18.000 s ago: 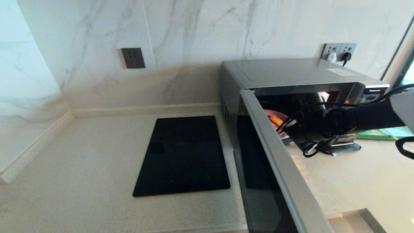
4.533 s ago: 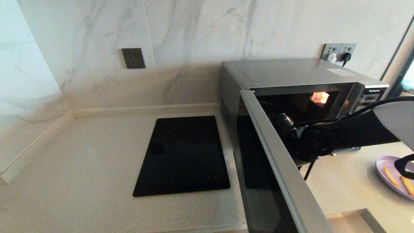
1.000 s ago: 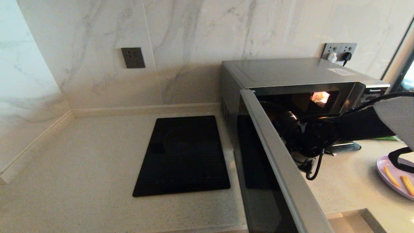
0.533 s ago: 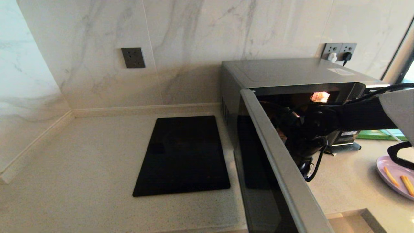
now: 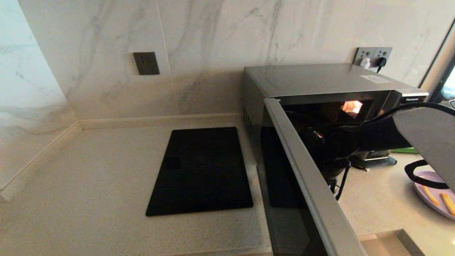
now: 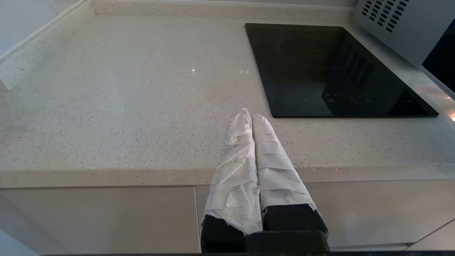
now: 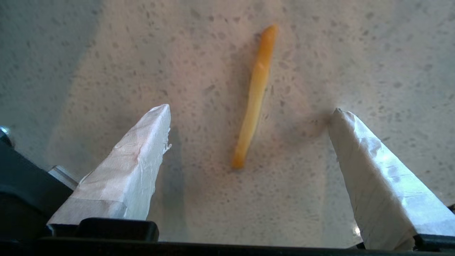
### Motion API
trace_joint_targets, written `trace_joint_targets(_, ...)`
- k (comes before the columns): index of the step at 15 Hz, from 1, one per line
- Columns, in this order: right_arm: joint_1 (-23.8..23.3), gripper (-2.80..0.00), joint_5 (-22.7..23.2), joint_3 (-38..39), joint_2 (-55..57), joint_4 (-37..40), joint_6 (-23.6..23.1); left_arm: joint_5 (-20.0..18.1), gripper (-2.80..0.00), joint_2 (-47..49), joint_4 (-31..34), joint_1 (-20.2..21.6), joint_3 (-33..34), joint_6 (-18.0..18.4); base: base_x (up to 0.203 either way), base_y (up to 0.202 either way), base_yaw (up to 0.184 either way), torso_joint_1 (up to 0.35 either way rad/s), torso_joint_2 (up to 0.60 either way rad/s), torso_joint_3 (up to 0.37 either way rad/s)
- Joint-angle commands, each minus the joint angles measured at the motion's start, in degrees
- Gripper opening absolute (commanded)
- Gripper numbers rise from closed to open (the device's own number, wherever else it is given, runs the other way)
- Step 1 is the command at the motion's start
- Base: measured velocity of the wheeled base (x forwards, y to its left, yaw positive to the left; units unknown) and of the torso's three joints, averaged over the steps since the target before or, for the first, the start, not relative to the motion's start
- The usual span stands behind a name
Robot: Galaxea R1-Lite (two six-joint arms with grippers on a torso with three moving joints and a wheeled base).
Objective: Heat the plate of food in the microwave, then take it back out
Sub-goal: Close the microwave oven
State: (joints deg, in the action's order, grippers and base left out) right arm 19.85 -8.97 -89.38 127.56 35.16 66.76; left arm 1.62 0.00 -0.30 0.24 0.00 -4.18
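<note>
The silver-grey microwave (image 5: 320,80) stands at the back right with its dark glass door (image 5: 312,185) swung wide open and its lamp lit. The lavender plate of food (image 5: 432,195) rests on the counter at the far right, two orange sticks showing on it. My right arm reaches in behind the open door, in front of the oven mouth. In the right wrist view my right gripper (image 7: 251,108) is open, pointing down at the speckled counter. One loose orange fry (image 7: 257,78) lies there between its wrapped fingers, untouched. My left gripper (image 6: 249,114) is shut and empty over the counter's front edge.
A flat black cooktop (image 5: 202,170) lies left of the microwave. A green board (image 5: 403,150) shows behind my right arm. Wall sockets (image 5: 373,57) sit behind the oven, with another socket (image 5: 146,63) further left on the back wall. The open door juts out past the counter's front edge.
My right wrist has dropped lower and further left behind the open door over the last second. The plate, inside the oven 18 s ago, stays on the counter at the right.
</note>
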Motion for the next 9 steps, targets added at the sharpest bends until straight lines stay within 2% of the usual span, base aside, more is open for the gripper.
trace_joint_targets(1, -0.2, 0.0, 0.0, 0.2, 1.4, 0.2, 0.4, 0.0, -2.8, 0.0, 0.0, 0.0, 0.0, 0.0, 0.0, 0.0, 0.0, 0.0, 0.0, 0.0)
trace_joint_targets(9, -0.3, 0.0, -0.2, 1.0, 2.2, 0.3, 0.5, 0.0, -2.8, 0.1, 0.0, 0.0, 0.0, 0.0, 0.0, 0.0, 0.0, 0.0, 0.0, 0.0)
